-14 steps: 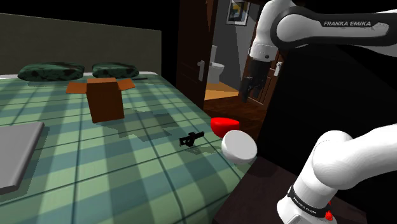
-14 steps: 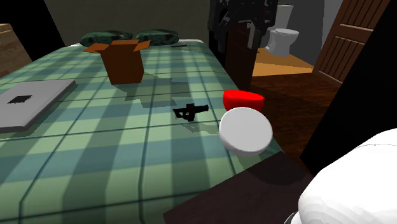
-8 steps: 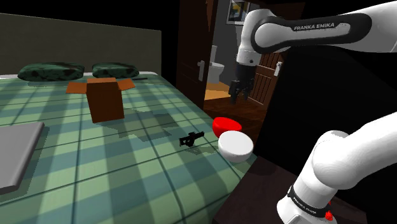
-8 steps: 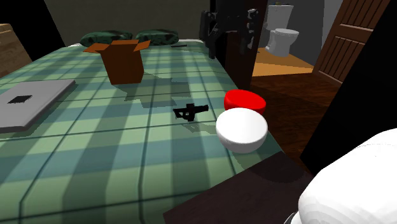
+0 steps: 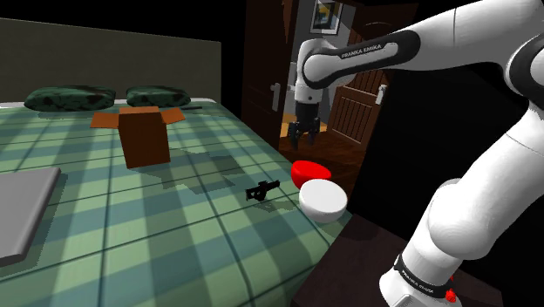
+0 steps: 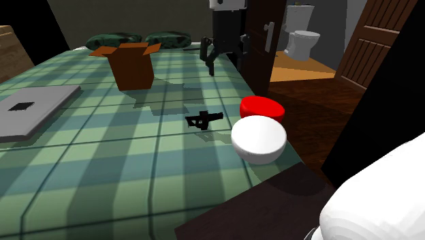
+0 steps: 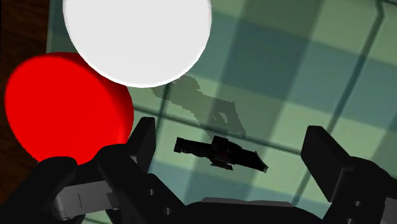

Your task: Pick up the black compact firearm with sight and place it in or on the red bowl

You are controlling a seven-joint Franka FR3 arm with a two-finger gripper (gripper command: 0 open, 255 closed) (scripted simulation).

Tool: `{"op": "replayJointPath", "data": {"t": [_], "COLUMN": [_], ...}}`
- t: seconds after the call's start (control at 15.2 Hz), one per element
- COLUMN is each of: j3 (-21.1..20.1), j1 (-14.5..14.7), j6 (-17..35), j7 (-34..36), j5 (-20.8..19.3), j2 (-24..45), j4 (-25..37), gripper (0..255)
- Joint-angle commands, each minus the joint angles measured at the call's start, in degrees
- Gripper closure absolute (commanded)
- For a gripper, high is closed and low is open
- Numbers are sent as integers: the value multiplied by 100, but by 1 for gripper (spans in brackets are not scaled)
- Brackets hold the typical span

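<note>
Close to us, by the white bowl (image 5: pixel 323 199), the little black gun (image 5: pixel 261 187) lies flat on the green checked cover (image 5: pixel 174 235), near the red bowl (image 5: pixel 309 172) but not in it. Above them our gripper (image 5: pixel 302 137) hangs in the air, fingers (image 7: pixel 143 140) wide apart, holding nothing. We think no step is done yet: we must go down, grab the gun and put it in the red bowl.
</note>
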State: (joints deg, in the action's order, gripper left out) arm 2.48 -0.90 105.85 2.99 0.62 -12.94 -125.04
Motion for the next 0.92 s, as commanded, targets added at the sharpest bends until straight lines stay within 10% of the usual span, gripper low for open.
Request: {"op": "replayJointPath", "data": {"t": [0.0,0.86], "j3": [20,2], "j1": [6,-67], "j6": [123,23], "j7": [-49,-332], "j5": [57,449], "j2": [472,3769], "j4": [220,2815], "gripper": [0,0]}}
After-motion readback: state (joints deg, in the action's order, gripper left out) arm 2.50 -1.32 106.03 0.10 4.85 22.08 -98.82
